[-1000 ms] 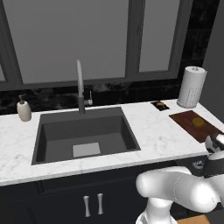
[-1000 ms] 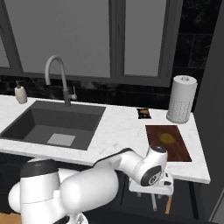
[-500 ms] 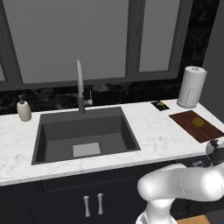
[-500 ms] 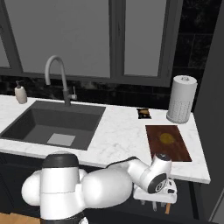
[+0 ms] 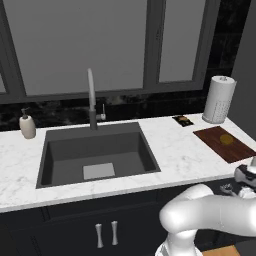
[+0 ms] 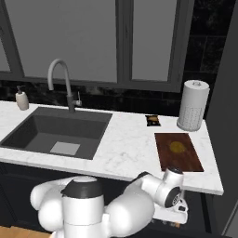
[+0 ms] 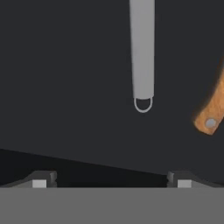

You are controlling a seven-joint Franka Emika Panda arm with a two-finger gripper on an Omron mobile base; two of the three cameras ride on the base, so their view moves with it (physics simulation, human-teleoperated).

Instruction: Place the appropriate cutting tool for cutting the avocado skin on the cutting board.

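Arm has dropped further below counter edge, right of sink (image 5: 97, 155), over last second; gripper (image 7: 111, 180) now faces dark space holding knife (image 7: 142, 48), so pick-up looks about to begin.

Jaws spread wide, empty.

Board (image 6: 177, 151) on counter right, avocado (image 6: 176, 147) on it.

Wooden handle (image 7: 211, 111) cut off at edge; knife's upper part out of frame.

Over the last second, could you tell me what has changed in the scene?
The arm has dropped lower below the counter edge, at the right. In the hand view the gripper faces a grey handle and a wooden handle. The avocado stayed on the cutting board.
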